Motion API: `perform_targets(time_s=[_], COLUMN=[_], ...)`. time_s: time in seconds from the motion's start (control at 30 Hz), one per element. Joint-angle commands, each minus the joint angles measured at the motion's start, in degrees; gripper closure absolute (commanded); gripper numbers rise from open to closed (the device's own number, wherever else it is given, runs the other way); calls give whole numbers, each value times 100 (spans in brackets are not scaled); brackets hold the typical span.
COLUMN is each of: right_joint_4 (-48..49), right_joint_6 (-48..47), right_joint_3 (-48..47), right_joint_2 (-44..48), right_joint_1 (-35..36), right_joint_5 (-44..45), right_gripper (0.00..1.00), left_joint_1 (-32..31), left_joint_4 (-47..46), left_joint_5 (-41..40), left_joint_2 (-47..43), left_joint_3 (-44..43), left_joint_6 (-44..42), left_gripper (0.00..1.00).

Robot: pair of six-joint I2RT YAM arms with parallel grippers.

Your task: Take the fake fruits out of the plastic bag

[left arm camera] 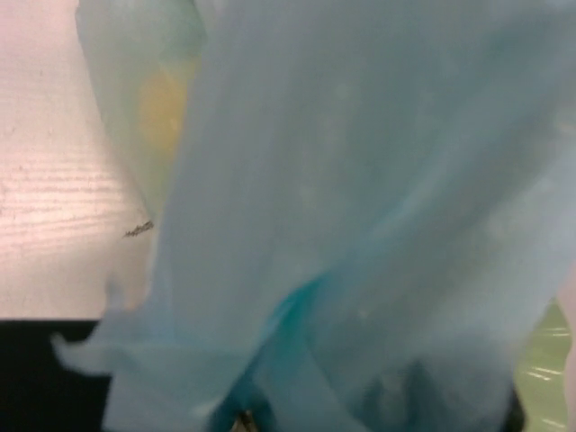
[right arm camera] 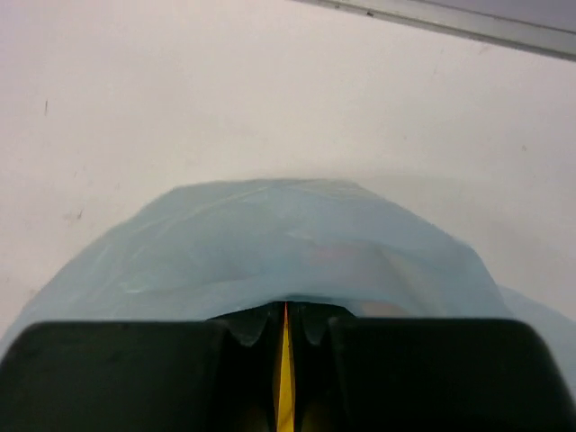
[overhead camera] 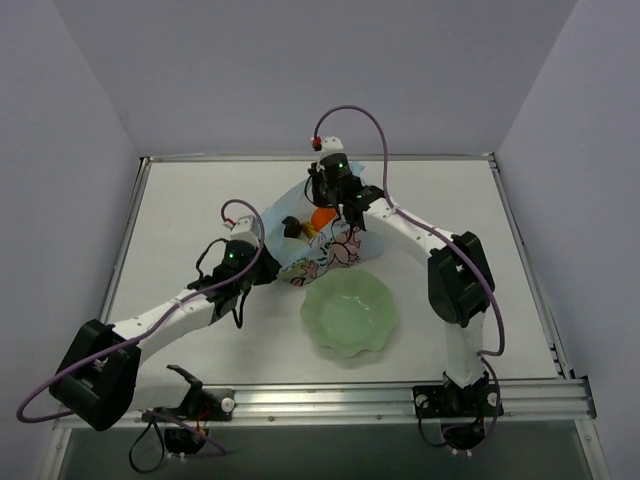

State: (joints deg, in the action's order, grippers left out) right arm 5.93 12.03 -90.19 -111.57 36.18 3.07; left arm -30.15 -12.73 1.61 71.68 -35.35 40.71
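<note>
On the table [overhead camera: 190, 205], the left gripper [overhead camera: 267, 263] is pinching the bag's [overhead camera: 330, 255] nine-o'clock edge, while the right gripper [overhead camera: 348, 208] is pressing its jaws together at twelve.

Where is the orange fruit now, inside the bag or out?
Inside. The top view shows the orange fruit sitting in the open mouth of the plastic bag, with blue film around it.

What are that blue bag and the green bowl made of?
The bag looks like thin translucent plastic film: it crinkles, and a yellow shape shows through. The bowl seems moulded plastic, pale green with a soft sheen, though glazed ceramic is possible.
</note>
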Motion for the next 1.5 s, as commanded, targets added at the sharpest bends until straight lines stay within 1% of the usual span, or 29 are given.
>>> perform_targets(time_s=[0.0, 0.03, 0.13, 0.2, 0.23, 0.3, 0.4, 0.43, 0.47, 0.5, 0.53, 0.57, 0.63, 0.73, 0.8, 0.83, 0.9, 0.97, 1.03, 1.13, 1.27, 1.33, 1.4, 1.43, 1.47], right_joint_4=[329, 321, 277, 163, 136, -117, -460, -505, -532, -523, -523, -523, -497, -348, -356, -347, -269, -59, 65, 346, 602, 550, 409, 365, 347], right_joint_6=[80, 123, 141, 273, 308, 195, -33, -69, -104, -105, -131, -131, -122, -148, -157, -96, 18, 202, 352, 615, 800, 827, 836, 827, 827], right_joint_3=[-621, -770, -1333, -1579, -1702, -1774, -1389, -1187, -698, -423, -168, 287, 668, 1178, 1424, 1547, 1994, 2373, 2951, 3646, 4062, 4019, 3826, 3755, 3676], right_joint_2=[-575, -916, -1401, -1482, -1438, -1289, -745, -369, 35, 39, 395, 547, 889, 1014, 1032, 1101, 1216, 1444, 1655, 1927, 2314, 2560, 2701, 2806, 2833], right_joint_1=[-111, -155, -366, -550, -586, -578, -472, -385, -306, -305, -227, -182, -86, -6, 64, 73, 73, 73, 20, 3, 3, 3, 29, 55, 73], right_joint_5=[184, 202, 185, -7, -243, -499, -685, -711, -677, -659, -650, -624, -615, -615, -431, -117, 70, 500, 729, 774, 774, 783, 765, 748, 695], right_gripper=[100, 100, 100, 100, 100, 97, 79, 65, 50, 50, 41, 39, 39, 41, 46, 51, 54, 59, 64, 69, 70, 66, 57, 49, 46], left_joint_1=[-140, -175, -359, -412, -430, -448, -457, -465, -457, -457, -457, -457, -457, -457, -465, -457, -457, -457, -465, -465, -465, -474, -474, -474, -474], left_joint_4=[-36, -80, -177, -273, -369, -414, -423, -397, -371, -353, -335, -318, -291, -239, -282, -309, -414, -502, -642, -783, -889, -907, -941, -950, -959], left_joint_5=[-29, -29, -108, -108, -108, -99, -108, -108, -108, -108, -108, -108, -108, -108, -108, -108, -108, -108, -47, 24, 50, 76, 77, 77, 77], left_joint_2=[-119, -119, -102, -23, 4, 48, -5, -22, -83, -119, -145, -189, -251, -198, -120, -102, 3, 91, 232, 329, 312, 277, 268, 250, 250], left_joint_3=[195, 274, 564, 722, 740, 706, 574, 530, 460, 459, 398, 363, 267, 152, 108, 108, 143, 160, 160, 213, 301, 336, 354, 371, 380], left_joint_6=[16, 68, 174, 227, 244, 253, 236, 227, 218, 218, 227, 227, 227, 201, 201, 218, 227, 253, 271, 262, 236, 192, 157, 122, 104], left_gripper=[98, 98, 98, 97, 98, 98, 98, 98, 97, 98, 97, 98, 98, 98, 97, 98, 98, 98, 98, 98, 98, 98, 98, 97, 98])
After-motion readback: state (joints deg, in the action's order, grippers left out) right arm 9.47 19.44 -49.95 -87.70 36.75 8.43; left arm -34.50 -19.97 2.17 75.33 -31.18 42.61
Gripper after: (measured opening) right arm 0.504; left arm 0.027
